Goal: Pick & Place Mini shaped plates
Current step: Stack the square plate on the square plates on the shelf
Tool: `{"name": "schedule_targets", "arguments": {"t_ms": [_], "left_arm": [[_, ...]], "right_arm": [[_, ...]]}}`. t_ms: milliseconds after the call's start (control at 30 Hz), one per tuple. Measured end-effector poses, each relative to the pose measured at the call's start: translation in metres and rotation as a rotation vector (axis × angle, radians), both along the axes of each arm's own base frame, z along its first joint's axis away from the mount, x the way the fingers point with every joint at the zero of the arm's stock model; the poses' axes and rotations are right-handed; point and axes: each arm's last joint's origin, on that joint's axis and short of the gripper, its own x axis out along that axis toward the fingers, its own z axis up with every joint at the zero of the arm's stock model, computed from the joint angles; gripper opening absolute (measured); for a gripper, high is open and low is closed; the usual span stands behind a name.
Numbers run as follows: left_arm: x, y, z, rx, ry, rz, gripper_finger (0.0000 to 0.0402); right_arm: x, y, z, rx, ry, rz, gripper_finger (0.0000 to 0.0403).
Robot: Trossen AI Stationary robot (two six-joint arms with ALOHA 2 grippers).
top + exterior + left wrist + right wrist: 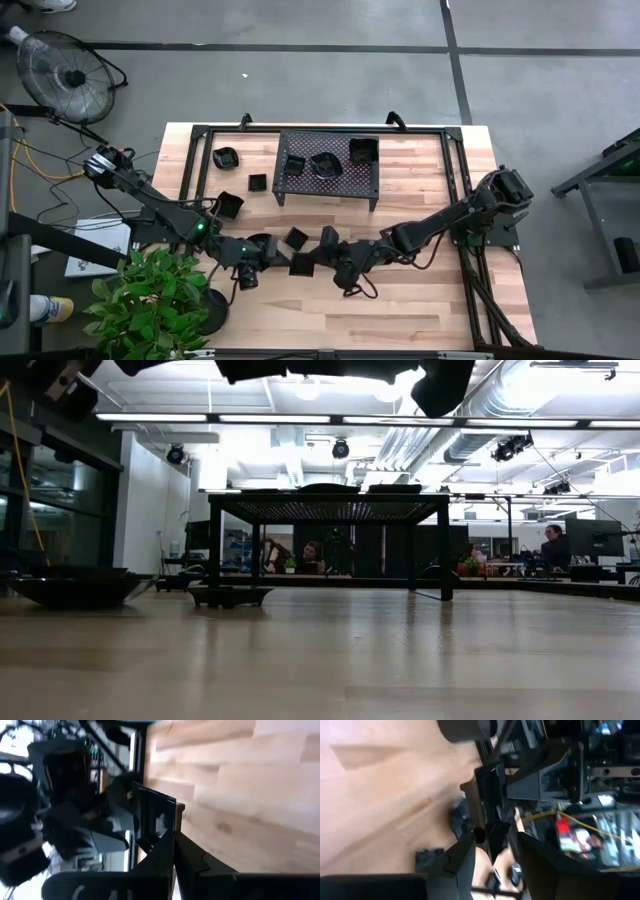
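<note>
Meeting near the table's (420,300) middle, both arms work one square plate (154,818). Left gripper (173,851), fingers pinched tight, holds the plate by its rim, on edge. Right gripper (492,842), fingers parted, brackets what appears to be the same plate. Other plates sit on the rack (327,166) at twelve o'clock.

We reach both arms inward toward the middle of the table (420,300): left gripper (285,258) clamped tight, right gripper (322,262) parted, tips nearly meeting.
</note>
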Motion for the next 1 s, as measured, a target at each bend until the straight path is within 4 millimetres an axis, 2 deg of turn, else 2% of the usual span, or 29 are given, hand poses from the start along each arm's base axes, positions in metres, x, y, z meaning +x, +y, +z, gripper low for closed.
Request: {"name": "schedule_targets", "arguments": {"t_ms": [333, 633, 800, 900, 1000], "left_arm": [[0.001, 0.007, 0.001, 0.084, -0.055, 0.238, 0.0000], [0.000, 0.009, 0.002, 0.083, -0.067, 0.307, 0.0000], [0.000, 0.013, 0.003, 0.133, -0.101, 0.445, 0.0000], [-0.001, 0.017, 0.004, 0.173, -0.128, 0.557, 0.0000], [0.003, 0.027, 0.004, 0.173, -0.139, 0.649, 0.0000]], "right_arm": [[-0.003, -0.001, 0.001, -0.101, -0.046, -0.240, 0.0146], [-0.005, -0.006, 0.003, -0.164, -0.082, -0.421, 0.0146], [-0.008, -0.009, 0.005, -0.207, -0.133, -0.623, 0.0145], [-0.011, -0.012, 0.004, -0.188, -0.180, -0.773, 0.0146], [-0.015, -0.015, -0.001, -0.106, -0.199, -0.844, 0.0146]]}}
